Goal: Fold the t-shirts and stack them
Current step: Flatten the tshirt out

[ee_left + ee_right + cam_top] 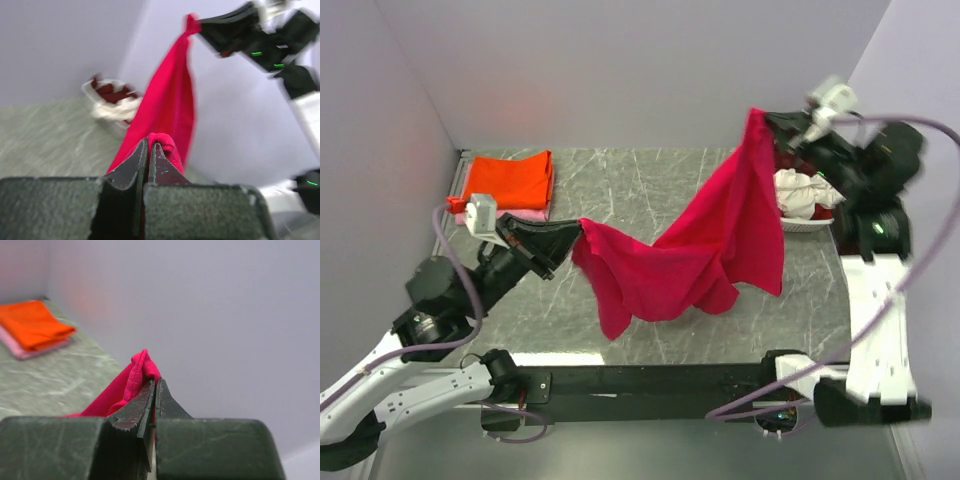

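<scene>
The crimson-pink t-shirt (705,250) hangs stretched between my two grippers above the table. My left gripper (576,232) is shut on its left corner (162,142), high over the table. My right gripper (766,122) is shut on its other corner (140,369), held high at the back right. The cloth sags in folds between them. The orange t-shirt (508,180) lies folded on the pale pink one (525,213) at the back left, also in the right wrist view (32,325). The white (802,190) and dark maroon (822,211) t-shirts lie in the basket.
The white plastic laundry basket (807,225) stands at the back right under my right arm, also in the left wrist view (100,84). Purple walls close in the table on the left, back and right. The grey marbled tabletop (620,180) lies below.
</scene>
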Controlling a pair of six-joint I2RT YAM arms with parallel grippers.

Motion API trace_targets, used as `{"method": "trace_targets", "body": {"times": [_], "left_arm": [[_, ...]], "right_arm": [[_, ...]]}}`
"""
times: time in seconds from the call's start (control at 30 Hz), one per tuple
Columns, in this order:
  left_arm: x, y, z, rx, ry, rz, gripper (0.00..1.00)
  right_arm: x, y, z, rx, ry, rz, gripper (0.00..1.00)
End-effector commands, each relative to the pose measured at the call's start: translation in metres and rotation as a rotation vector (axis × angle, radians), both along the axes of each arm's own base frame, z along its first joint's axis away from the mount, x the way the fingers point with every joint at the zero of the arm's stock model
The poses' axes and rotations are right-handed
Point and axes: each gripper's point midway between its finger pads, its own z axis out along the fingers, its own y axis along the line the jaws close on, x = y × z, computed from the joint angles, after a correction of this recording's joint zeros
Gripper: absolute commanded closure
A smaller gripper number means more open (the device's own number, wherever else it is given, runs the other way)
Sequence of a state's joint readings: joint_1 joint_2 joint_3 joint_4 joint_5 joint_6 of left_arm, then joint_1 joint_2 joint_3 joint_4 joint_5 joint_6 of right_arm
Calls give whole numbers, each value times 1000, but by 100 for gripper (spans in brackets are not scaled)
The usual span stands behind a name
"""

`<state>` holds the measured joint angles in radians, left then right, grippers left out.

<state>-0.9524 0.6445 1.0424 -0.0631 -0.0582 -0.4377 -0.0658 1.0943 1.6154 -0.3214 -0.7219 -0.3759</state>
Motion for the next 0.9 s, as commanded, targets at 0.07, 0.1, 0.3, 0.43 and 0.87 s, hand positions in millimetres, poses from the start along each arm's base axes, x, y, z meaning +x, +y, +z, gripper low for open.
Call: {"method": "trace_targets", "body": {"times": [0.07, 0.1, 0.3, 0.43, 0.87], "left_arm": [[71, 53, -114, -8, 370, 503, 99], [78, 57, -144, 27, 410, 560, 99], [99, 79, -265, 24, 685, 716, 99], [112, 97, -311, 13, 822, 750, 99], [114, 94, -330, 37, 844, 696, 100]], "right_arm": [[105, 44, -99, 93, 349, -14, 100], [122, 41, -115, 94, 388, -75, 100], [192, 59, -250, 6, 670, -249, 65], [174, 59, -270, -81, 686, -199, 51], [-109, 50, -428, -768, 780, 618, 47]]}}
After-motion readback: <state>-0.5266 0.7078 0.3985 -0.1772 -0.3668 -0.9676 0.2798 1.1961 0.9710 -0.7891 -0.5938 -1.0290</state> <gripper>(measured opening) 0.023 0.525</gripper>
